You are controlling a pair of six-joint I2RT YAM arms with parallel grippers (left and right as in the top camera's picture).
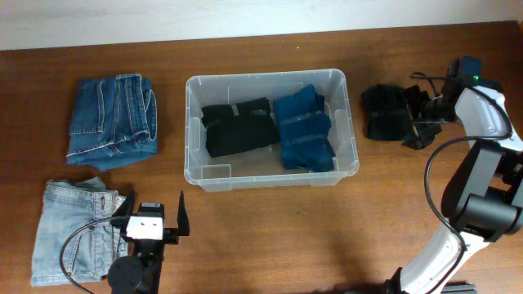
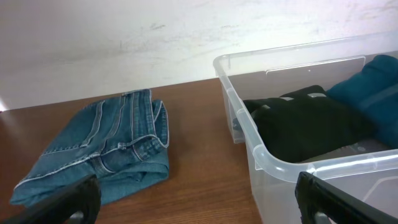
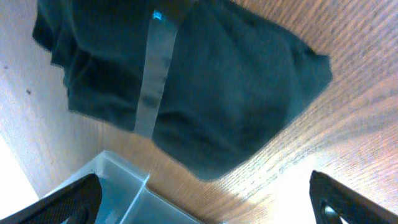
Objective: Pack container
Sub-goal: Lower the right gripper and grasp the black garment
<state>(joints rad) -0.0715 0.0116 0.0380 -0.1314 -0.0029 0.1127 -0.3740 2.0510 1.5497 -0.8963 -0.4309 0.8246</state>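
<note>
Wooden table (image 1: 270, 237): container (image 1: 270, 180) holds two garments (image 1: 239, 129); jeans (image 1: 113, 118) at nine o'clock, black bundle (image 1: 386, 112) at three lie outside; left gripper (image 1: 153, 216) and right gripper (image 1: 414, 114) gape empty

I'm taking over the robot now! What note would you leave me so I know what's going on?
Left end effector: open, empty, beside the light jeans.
Right end effector: open, empty, at the black bundle to the right of the container.
Done: folded black clothes and blue clothes lie side by side inside the container.
Left: dark jeans, light jeans and black bundle are on the table, not yet packed.
</note>
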